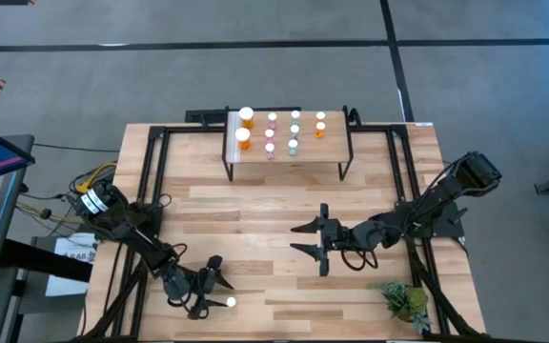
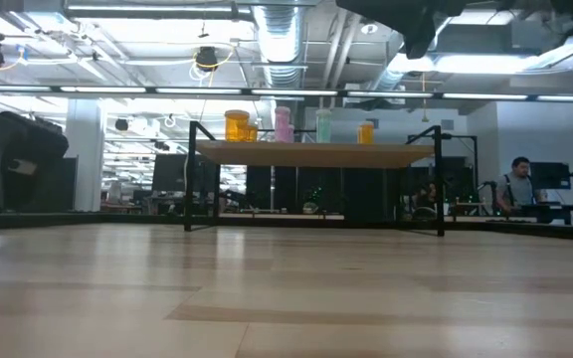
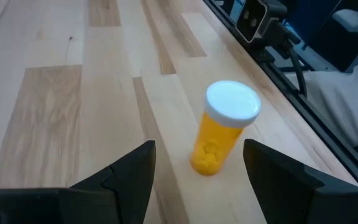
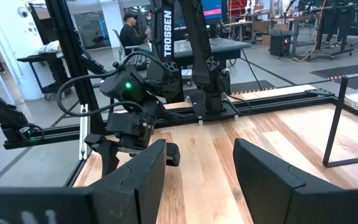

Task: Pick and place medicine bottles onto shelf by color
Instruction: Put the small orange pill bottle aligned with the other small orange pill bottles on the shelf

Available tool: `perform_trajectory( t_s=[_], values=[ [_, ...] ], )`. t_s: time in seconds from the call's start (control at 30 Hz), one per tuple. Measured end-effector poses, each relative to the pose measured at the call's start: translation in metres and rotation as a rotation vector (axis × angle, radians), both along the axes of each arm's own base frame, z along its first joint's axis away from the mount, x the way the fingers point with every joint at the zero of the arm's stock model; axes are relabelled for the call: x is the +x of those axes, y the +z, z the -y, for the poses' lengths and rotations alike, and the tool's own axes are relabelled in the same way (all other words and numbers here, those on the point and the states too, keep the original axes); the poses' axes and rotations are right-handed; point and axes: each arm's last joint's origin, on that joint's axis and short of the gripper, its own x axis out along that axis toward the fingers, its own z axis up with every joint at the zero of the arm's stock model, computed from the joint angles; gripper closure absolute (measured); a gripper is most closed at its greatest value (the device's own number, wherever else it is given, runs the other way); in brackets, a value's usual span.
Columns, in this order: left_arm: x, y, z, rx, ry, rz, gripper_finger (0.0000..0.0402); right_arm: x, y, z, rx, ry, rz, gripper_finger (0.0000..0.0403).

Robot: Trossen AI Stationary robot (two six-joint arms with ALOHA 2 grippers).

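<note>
Pale wooden planks of the table [image 1: 255, 205] carry the shelf [image 1: 284, 160] at twelve o'clock, where we see ten medicine bottles [image 1: 294, 129] standing in rows: two wide orange ones, pink, teal, and smaller orange. One orange bottle [image 3: 221, 135] stands alone near seven o'clock, between the spread fingers of the left gripper [image 1: 213, 286], untouched. Just right of centre we find the right gripper [image 1: 315, 240] hovering with its fingers apart, holding nothing. A small plant [image 1: 405, 300] sits at five o'clock.
</note>
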Motion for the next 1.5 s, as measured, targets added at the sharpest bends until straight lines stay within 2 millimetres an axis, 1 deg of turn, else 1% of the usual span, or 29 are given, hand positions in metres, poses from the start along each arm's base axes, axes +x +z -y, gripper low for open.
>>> perform_trajectory(
  t_s=[0.67,0.87,1.13,1.5],
  values=[
    [-0.0001,0.0001,0.0009,-0.023,-0.016,-0.014,0.017,0.0015,0.0011,0.0034,0.006,-0.013,0.011,0.0193],
    [0.0044,0.0047,0.0045,-0.03,-0.002,0.008,0.017,0.0015,0.0014,0.0034,0.007,-0.013,0.014,0.0193],
    [0.0037,0.0019,0.0031,-0.005,0.012,-0.013,0.017,0.0014,0.0016,0.0031,0.008,-0.011,0.015,0.0193],
    [0.0011,0.0024,0.0058,-0.023,0.018,-0.012,0.017,0.0014,0.0015,0.0031,0.008,-0.011,0.015,0.0193]
  ],
)
